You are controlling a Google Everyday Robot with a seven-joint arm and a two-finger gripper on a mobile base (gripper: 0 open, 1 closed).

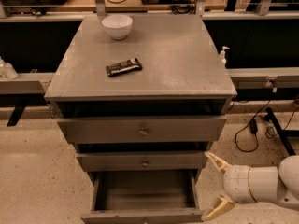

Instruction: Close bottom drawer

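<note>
The bottom drawer point(142, 214) of the grey cabinet stands pulled out, its empty inside showing, its front at the lower edge of the view. The middle drawer point(140, 161) and the top drawer point(140, 129) sit above it, nearly in. My gripper point(216, 185) is open, two cream fingers spread apart, just right of the open drawer's right front corner, beside it and holding nothing. The white arm runs off to the lower right.
On the cabinet top point(187, 64) lie a white bowl point(117, 25) at the back left and a dark snack bar point(123, 67). A small pump bottle point(223, 56) stands at right. Cables point(254, 129) lie on the floor at right.
</note>
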